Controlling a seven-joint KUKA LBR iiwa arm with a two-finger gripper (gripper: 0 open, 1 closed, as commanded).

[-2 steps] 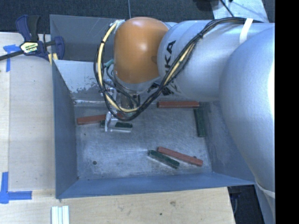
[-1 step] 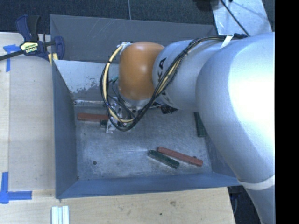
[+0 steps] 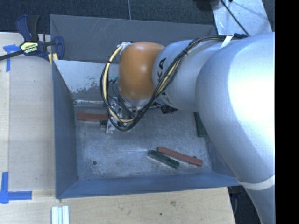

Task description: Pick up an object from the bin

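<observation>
Low over the left half of a grey metal bin [image 3: 63,139], the arm's gripper [image 3: 111,125] hangs beneath its orange wrist cover [image 3: 136,71] and a loop of cables [image 3: 108,85]. It sits just beside the right end of a reddish-brown stick [image 3: 91,117] that lies flat near the bin's back wall. Cover and cables mask the tool from above, so whether the gripper is open or closed cannot be told. Well apart, toward the near wall, a dark green stick [image 3: 163,158] and a longer red-brown bar [image 3: 180,156] lie side by side, touching or nearly so. A dark strip [image 3: 199,125] rests by the right wall, close under the arm. The reddish-brown stick, being nearest, looks the likeliest target. On that reading, a clean pick would call for centring the tool over the middle of the stick's length rather than its tip. It would then close across the narrow width, low enough to catch so flat a piece, and lift straight up, clear of the sloping back wall.
</observation>
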